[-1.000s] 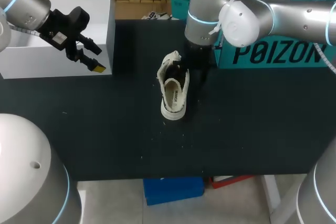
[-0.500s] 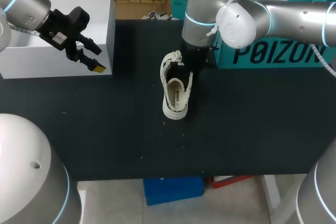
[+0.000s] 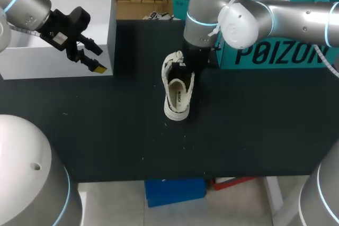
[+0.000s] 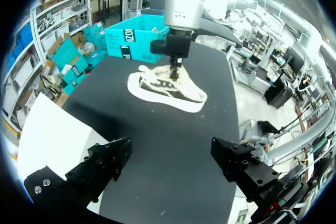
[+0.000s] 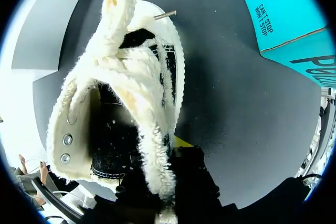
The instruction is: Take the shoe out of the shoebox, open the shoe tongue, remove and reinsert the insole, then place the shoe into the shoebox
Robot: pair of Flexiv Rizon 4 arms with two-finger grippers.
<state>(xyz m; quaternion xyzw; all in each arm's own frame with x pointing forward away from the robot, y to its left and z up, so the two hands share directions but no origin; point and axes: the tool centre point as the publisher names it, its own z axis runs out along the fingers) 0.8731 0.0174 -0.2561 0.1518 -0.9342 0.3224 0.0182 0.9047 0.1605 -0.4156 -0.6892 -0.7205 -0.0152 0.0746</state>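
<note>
Left gripper [image 3: 95, 59] hangs released, fingers spread around nothing, over the near edge of a white rectangular box [image 3: 100, 9] at the black table's [image 3: 106, 130] left. Mid-table lies the cream fleece-trimmed shoe [image 3: 176, 96], heel toward the robot. Right gripper [image 3: 186, 70] clasps its fuzzy collar from above. Just right stands the teal cardboard shoebox [image 3: 275, 54].

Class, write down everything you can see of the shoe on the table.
The shoe is a single cream sneaker with fuzzy, fleece-like edging, a white sole, small metal eyelets and a dark lining. It lies in the middle of the black table, with one end pointing at the near edge and its opening facing up and spread wide. The right gripper is at its far end, touching the upper. It grips the shoe. Nothing else touches the shoe.
</note>
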